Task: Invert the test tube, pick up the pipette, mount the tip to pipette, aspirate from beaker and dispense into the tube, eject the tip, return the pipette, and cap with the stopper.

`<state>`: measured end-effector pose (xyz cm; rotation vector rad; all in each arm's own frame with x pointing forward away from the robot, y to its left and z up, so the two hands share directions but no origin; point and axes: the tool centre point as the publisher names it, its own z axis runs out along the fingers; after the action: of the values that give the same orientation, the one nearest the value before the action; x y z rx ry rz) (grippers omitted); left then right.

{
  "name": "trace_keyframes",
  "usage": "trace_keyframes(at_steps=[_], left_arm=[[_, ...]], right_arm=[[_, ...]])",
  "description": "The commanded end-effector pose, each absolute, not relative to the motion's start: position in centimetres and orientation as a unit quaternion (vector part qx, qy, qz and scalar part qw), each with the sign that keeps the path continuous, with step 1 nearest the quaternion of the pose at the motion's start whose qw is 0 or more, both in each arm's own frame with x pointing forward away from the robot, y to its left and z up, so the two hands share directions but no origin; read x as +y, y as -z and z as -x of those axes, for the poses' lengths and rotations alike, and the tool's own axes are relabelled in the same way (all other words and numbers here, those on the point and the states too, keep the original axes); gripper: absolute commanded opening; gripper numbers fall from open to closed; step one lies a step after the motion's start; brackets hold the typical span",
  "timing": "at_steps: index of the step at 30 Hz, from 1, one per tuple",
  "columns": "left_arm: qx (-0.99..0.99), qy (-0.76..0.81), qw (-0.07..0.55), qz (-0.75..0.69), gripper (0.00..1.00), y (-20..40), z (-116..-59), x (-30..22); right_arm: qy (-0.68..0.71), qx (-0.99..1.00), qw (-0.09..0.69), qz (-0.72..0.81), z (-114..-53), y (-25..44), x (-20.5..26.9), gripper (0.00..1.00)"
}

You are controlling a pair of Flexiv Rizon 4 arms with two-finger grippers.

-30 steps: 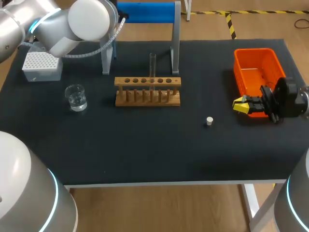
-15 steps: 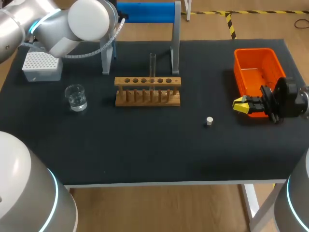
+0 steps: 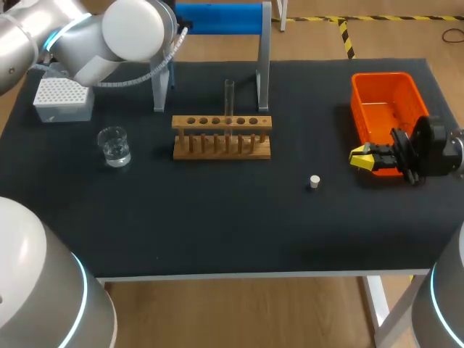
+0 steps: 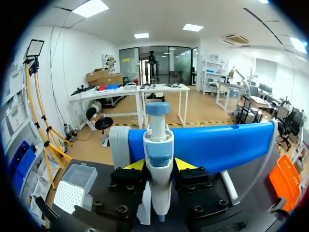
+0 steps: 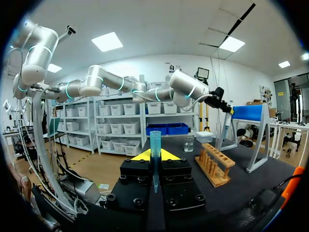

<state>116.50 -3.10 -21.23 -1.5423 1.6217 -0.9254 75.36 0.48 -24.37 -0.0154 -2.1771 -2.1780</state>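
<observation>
My left gripper [image 4: 159,165] is at the pipette stand [image 3: 217,16] at the table's back. It is shut on the white and blue pipette [image 4: 158,159], which hangs against the blue bar [image 4: 217,145]. In the head view my left arm hides that gripper. The clear test tube [image 3: 229,101] stands upright in the wooden rack [image 3: 222,136]. The beaker [image 3: 114,146] with liquid and the white tip box [image 3: 62,98] sit at the left. A white stopper [image 3: 315,181] lies right of centre. My right gripper [image 3: 360,155] hovers by the orange bin [image 3: 391,81], shut on a slim blue pipette tip [image 5: 155,154].
The rack [image 5: 215,164] and the beaker [image 5: 189,143] lie ahead of my right gripper across the dark mat. The orange bin sits close behind my right gripper at the table's right side. The stand's grey legs [image 3: 264,65] rise just behind the rack.
</observation>
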Motion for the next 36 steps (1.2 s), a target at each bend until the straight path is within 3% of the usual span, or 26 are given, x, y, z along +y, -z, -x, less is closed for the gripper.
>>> trace_keyframes(at_steps=[1, 27, 36], left_arm=[[0.629, 0.358, 0.349, 0.596, 0.0, 21.3, -116.9, -3.1], [0.641, 0.372, 0.389, 0.547, 0.0, 13.5, -114.5, -3.7], [0.693, 0.414, 0.337, 0.484, 0.0, 10.4, -110.5, -4.4]], right_arm=[[0.707, -0.707, 0.031, 0.005, -75.3, 24.4, 0.4, 0.0], [0.707, -0.707, 0.031, 0.005, -75.3, 24.4, 0.4, 0.0], [0.707, -0.707, 0.031, 0.005, -75.3, 24.4, 0.4, 0.0]])
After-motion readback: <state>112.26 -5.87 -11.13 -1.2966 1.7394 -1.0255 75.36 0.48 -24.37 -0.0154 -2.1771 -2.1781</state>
